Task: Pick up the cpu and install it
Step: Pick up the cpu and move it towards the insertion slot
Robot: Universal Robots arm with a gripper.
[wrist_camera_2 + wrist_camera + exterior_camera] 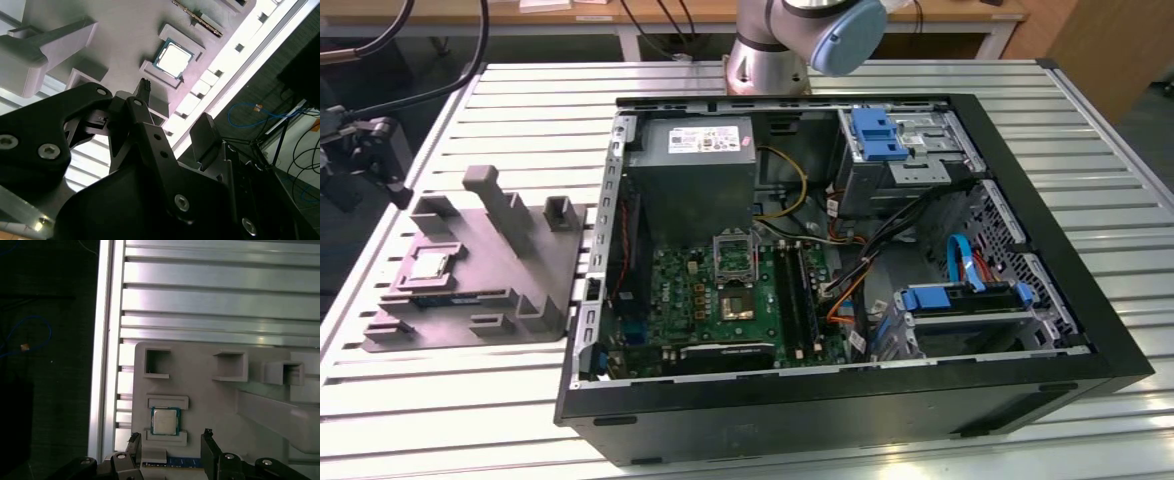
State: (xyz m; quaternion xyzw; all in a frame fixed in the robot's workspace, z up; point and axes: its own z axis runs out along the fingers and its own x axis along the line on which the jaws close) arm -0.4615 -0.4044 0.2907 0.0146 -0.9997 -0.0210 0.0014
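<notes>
On the matte grey moulded tray [440, 335], at the exterior view's left, there's the cpu [165, 421]: flat, square, silvery top, darker rim, seated between two raised ledges. The gripper [170, 436] hangs above it, black angular fingers [207, 436] partly open, gripping nothing.

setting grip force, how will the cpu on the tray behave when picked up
Likely stiff and light: the cpu is a small flat metal-topped square. Probably won't roll or tip, lying flat between two raised lips on the grey tray. Thin edges may offer little grip.
</notes>
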